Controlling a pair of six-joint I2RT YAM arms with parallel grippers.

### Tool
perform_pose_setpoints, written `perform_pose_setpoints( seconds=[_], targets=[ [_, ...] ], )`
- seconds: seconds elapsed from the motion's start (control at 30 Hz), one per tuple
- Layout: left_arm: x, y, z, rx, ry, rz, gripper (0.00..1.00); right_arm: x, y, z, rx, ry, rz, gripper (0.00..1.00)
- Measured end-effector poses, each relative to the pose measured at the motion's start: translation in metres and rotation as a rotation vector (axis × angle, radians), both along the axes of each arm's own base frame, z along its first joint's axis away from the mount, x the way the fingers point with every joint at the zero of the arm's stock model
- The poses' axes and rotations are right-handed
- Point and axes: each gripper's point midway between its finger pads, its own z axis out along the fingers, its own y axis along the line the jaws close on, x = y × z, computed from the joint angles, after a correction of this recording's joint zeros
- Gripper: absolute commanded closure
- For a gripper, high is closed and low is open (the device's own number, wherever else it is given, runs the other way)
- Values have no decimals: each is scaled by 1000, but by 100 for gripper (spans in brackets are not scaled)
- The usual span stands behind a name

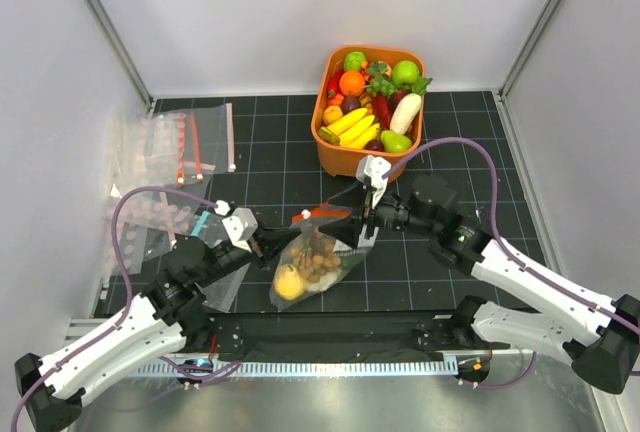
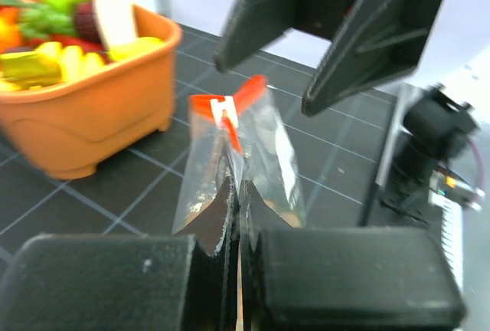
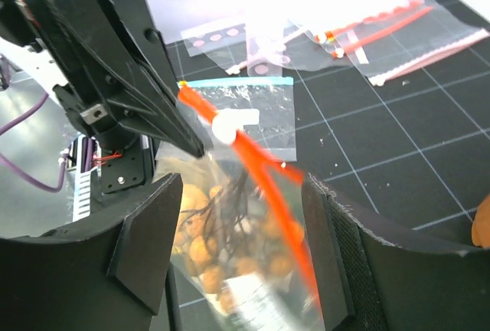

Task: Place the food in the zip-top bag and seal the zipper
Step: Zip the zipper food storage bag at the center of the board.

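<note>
Zip-top bag (image 1: 313, 260) lies mid-way across the table (image 1: 270, 132), holding the yellow fruit (image 1: 287, 282) and brown balls (image 1: 322, 262). Filling looks done, but whether the zipper (image 3: 256, 158) is fully sealed I cannot tell. Left end effector (image 2: 239, 250) is clamped on the bag's edge. Right end effector (image 3: 237, 224) stands open astride the strip, gripping nothing. Both wrist views show that gap; the overhead view hides it.

The left gripper (image 2: 239, 258) held its jaws pinched together, the zip-top bag (image 2: 264, 155) between them. The right gripper (image 3: 237, 247) faced it, jaws spread apart.
</note>
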Motion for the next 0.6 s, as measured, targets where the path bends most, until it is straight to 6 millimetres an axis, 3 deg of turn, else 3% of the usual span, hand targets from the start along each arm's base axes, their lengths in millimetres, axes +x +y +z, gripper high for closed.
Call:
perform_pose_setpoints(
  seconds=[0.23,0.6],
  targets=[
    [-21,-15,4,6,-14,-152,100,-15,-6,18,54,-61,52,42],
    [-29,-19,7,-2,-29,-204,100,-32,11,-5,-12,3,219,39]
  ],
)
